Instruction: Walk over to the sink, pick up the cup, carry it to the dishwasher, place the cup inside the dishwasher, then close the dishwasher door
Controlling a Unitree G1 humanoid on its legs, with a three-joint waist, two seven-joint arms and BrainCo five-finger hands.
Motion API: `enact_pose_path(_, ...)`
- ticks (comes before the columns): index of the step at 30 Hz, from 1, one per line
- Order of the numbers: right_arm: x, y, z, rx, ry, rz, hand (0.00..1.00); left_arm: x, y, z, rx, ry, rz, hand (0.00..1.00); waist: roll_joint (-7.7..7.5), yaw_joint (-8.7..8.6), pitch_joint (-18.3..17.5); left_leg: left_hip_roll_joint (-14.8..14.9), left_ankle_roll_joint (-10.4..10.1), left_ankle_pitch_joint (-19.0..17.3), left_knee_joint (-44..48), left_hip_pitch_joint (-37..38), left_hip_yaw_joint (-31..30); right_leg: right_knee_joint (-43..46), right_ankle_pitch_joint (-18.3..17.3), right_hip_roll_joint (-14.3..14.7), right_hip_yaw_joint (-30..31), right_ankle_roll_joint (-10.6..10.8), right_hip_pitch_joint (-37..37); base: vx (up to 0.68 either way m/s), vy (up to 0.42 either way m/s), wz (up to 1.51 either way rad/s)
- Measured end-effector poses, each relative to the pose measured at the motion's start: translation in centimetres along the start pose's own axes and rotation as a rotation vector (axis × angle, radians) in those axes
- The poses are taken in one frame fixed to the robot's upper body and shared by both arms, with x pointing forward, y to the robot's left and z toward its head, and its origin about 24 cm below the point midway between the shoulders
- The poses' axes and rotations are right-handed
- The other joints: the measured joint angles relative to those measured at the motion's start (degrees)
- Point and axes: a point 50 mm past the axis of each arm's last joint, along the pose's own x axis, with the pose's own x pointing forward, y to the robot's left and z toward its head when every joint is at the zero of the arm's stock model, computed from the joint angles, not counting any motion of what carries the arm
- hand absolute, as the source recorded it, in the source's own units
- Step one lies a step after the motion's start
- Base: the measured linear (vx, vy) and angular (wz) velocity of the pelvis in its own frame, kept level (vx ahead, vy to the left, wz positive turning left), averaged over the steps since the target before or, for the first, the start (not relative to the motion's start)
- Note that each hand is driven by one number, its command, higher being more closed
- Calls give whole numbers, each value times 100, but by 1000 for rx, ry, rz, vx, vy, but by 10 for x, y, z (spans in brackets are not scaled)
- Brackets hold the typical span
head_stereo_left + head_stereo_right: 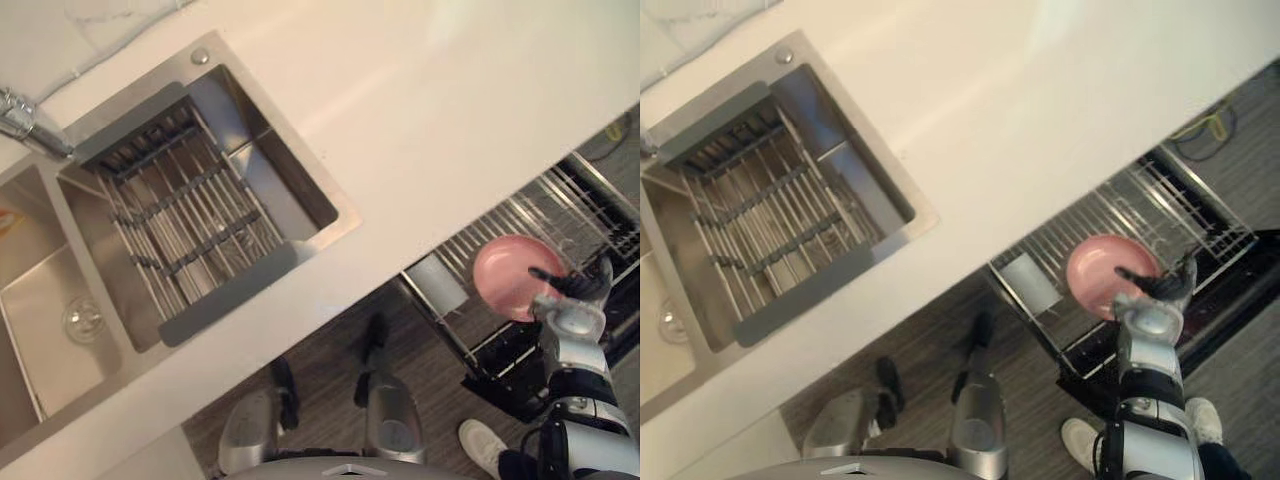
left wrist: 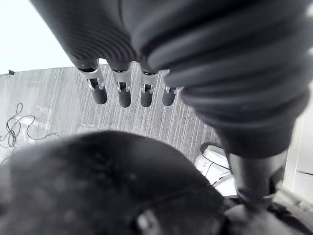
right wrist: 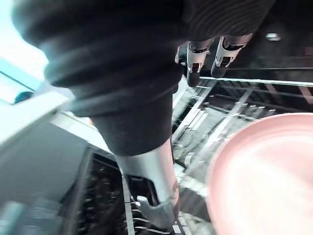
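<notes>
A wide, round pink cup (image 1: 512, 277) sits open side up in the pulled-out wire rack (image 1: 520, 215) of the dishwasher, below the counter's edge at the right. My right hand (image 1: 574, 288) is at the cup's rim, fingers spread and fairly straight, with one dark tip lying across the pink rim. In the right wrist view the pink cup (image 3: 266, 176) lies just past the fingers (image 3: 194, 66) and is not wrapped by them. My left hand (image 2: 122, 90) hangs low over the wooden floor with straight fingers, holding nothing.
A flat, rectangular light-grey piece lies in the rack next to the pink cup. The white counter (image 1: 430, 110) holds a steel sink (image 1: 330, 205) with a grey drain rack inside, a second basin (image 1: 60, 320) and a tap (image 1: 25, 120). A person's white shoe (image 1: 480, 445) stands near my right arm.
</notes>
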Motion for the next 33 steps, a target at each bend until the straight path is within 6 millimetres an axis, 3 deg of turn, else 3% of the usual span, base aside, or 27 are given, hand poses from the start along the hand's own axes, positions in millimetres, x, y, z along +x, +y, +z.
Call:
enact_pose_path(4,-1,5,32,159,-103,83,0,-3,12,-5,-6,23,27,0,-65,-93,-233,203,-40,-80,228,291,167,-3,-96,156,12,-56,305,63,-28,-25)
enact_pose_path(7,4,-16,47,289,-136,34,0,-4,19,-14,15,73,19,0,-46,-146,-463,273,-43,-79,384,457,253,-4,-195,181,2,-52,515,40,-10,-8)
enact_pose_path(10,19,-63,56,279,-163,-137,0,-5,30,-31,1,135,6,0,-25,-233,-710,270,-41,-80,418,558,316,-5,-242,229,50,-31,584,26,5,-9)
enact_pose_path(12,32,-113,66,269,-158,-312,0,-6,36,-37,-43,154,8,0,-18,-315,-827,246,-39,-81,339,655,325,-5,-251,262,131,-24,598,31,8,-18)
enact_pose_path(13,34,-125,68,280,-153,-350,0,-6,37,-38,-52,158,7,0,-13,-341,-841,245,-37,-82,301,688,325,-5,-252,275,143,-25,609,16,15,-14)
enact_pose_path(15,36,-173,59,349,-81,-490,0,-6,39,-43,-77,183,5,0,-14,-482,-1011,245,-36,-82,114,758,328,-5,-259,324,151,-33,609,28,10,-7)
enact_pose_path(17,30,-193,42,369,-15,-548,0,-6,41,-49,-110,199,7,0,-32,-565,-1171,251,-36,-81,-6,804,331,-5,-264,354,168,-41,585,25,15,-8)
enact_pose_path(20,23,-201,13,366,95,-535,0,-6,47,-59,-149,222,24,0,-63,-664,-1337,239,-46,-73,-176,917,357,-6,-266,364,173,-45,588,-15,30,-13)
enact_pose_path(22,16,-199,-11,414,181,-490,0,-7,49,-58,-177,208,31,0,-57,-663,-1365,202,-25,-85,-286,949,454,-6,-266,364,141,-45,581,-95,22,-16)
enact_pose_path(24,9,-183,-37,498,248,-449,0,-10,53,-55,-198,187,31,0,-78,-672,-1353,198,45,-187,-383,930,482,-10,-276,367,111,-32,539,-128,10,-14)
enact_pose_path(26,-6,-162,-71,519,341,-386,0,-10,56,-60,-210,194,41,0,67,-610,-1454,268,108,-178,-483,889,449,137,-237,328,-21,-167,525,2,24,-3)
enact_pose_path(28,-20,-139,-96,545,413,-329,0,-8,54,-64,-221,201,41,0,107,-519,-1410,152,86,-83,-558,880,266,-11,-222,312,-129,-92,631,83,23,53)
enact_pose_path(29,-92,-57,-169,638,697,-201,0,2,40,-68,-214,190,41,0,329,-173,-1442,118,-105,350,-771,705,-276,-11,-311,201,-626,-75,670,-22,17,116)
enact_pose_path(32,-99,-60,-170,617,677,-203,0,5,43,-78,-259,174,52,0,305,-83,-1430,107,-117,354,-800,743,-374,-14,-351,164,-748,-61,807,-43,26,51)
enact_pose_path(33,-102,-52,-171,605,680,-179,0,6,41,-82,-257,181,52,0,346,-19,-1417,80,-103,360,-856,739,-391,-12,-347,129,-819,-48,826,-59,39,12)
